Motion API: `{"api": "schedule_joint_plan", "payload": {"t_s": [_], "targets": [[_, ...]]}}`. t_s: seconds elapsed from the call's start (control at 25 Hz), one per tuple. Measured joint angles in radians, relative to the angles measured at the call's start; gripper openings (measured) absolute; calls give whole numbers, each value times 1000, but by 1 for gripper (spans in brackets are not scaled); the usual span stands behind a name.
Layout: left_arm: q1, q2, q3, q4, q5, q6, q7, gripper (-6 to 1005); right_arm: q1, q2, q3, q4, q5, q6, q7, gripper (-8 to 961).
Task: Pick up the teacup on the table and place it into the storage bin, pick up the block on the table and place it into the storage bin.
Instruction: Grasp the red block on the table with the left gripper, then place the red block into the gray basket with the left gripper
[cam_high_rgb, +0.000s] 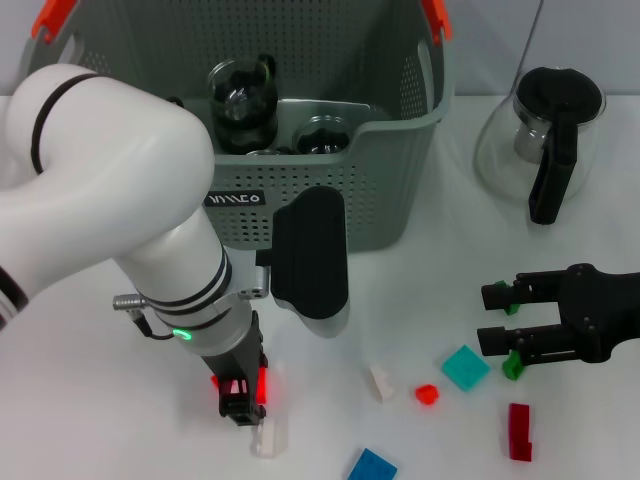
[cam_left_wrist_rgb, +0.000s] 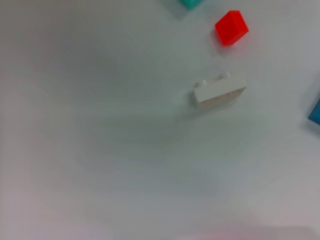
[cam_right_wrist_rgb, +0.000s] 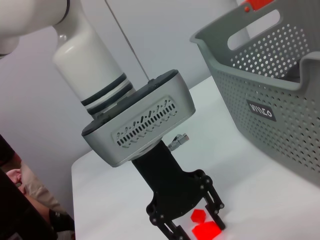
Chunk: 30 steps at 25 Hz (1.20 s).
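While your right gripper (cam_high_rgb: 500, 320) hovers over the white table (cam_high_rgb: 450, 260) with its two black fingers spread wide and nothing between them, your left gripper (cam_high_rgb: 243, 405) points straight down at the tabletop in front of the large grey-green perforated plastic storage bin (cam_high_rgb: 400, 120). The right wrist view shows its fingers apart too, with a bright red piece (cam_right_wrist_rgb: 207, 231) low between them; you cannot tell whether either finger touches it. A small white studded block (cam_high_rgb: 268, 438) lies just beside that gripper's tip. You can count seven more loose blocks on the table. They are a second white block (cam_high_rgb: 380, 382), one small red cube (cam_high_rgb: 427, 394), one teal square block (cam_high_rgb: 465, 367), one blue block (cam_high_rgb: 372, 466) at the near edge, one dark red oblong block (cam_high_rgb: 519, 432), and one green block (cam_high_rgb: 513, 367) just beside each of your right gripper's fingers. Two dark glass vessels, one tall (cam_high_rgb: 242, 105) and one lower (cam_high_rgb: 320, 135), stand inside the bin. One clear glass jug with a black handle (cam_high_rgb: 545, 130) stands on the table to the bin's right.
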Motion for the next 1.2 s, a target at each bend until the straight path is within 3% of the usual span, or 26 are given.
{"api": "schedule_joint_plan", "payload": {"t_s": [0.2,0.4,0.52,0.64,0.76,0.84,0.96,1.08,1.2], "targets": [[0,0,2,0,-12,-1,0,560,0,0,-1,0,0,0,0,753],[1,0,-5,21,-23,12,-2,401,-1,-1,0,0,0,0,-2,750],[1,0,-53,99,-71,86,-13,403,-1,-1,0,0,0,1,-3,748],[-8,3,-215,240,-213,253,-60,406,-1,-1,1,0,0,1,-3,746],[-56,10,-458,357,-350,373,-115,408,-4,-2,3,0,-1,0,-3,744],[-121,20,-668,393,-388,403,-125,409,-5,-2,2,0,-1,0,-6,743],[-207,58,-847,366,-380,343,-127,411,-5,0,-1,0,-1,0,-11,744],[-256,108,-867,264,-322,160,-158,414,-3,1,-3,0,-1,-4,-11,744],[-281,114,-825,159,-222,-21,-189,416,-4,2,-4,0,-2,-6,-11,744]]}}
